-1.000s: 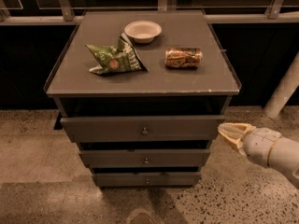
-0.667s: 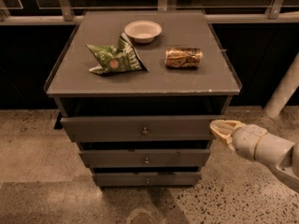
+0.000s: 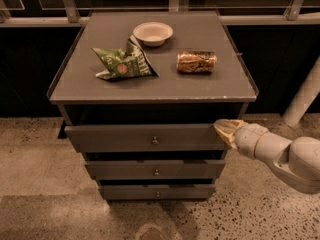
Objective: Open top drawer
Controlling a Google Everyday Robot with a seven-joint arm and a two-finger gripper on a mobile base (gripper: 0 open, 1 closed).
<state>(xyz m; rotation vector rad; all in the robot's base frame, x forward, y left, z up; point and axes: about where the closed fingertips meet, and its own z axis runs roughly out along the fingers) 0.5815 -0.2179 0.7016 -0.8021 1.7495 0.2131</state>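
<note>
The top drawer [image 3: 115, 138] is the widest of three grey fronts under the cabinet top, with a small round metal knob [image 3: 155, 141] at its centre. It stands slightly out from the cabinet body. My gripper [image 3: 223, 129] comes in from the right on a pale arm. Its tip is at the right end of the top drawer front, higher than the knob and well to the right of it. It holds nothing that I can see.
On the cabinet top [image 3: 200, 86] lie a white bowl [image 3: 153, 33], a green chip bag [image 3: 123, 63] and a brown can [image 3: 196, 62] on its side. Two narrower drawers [image 3: 125, 170] sit below. A white post [image 3: 304, 96] stands at the right. The floor is speckled concrete.
My gripper has moved left, from beside the cabinet's right side to the right end of the top drawer front. The drawers and the things on top have not moved.
</note>
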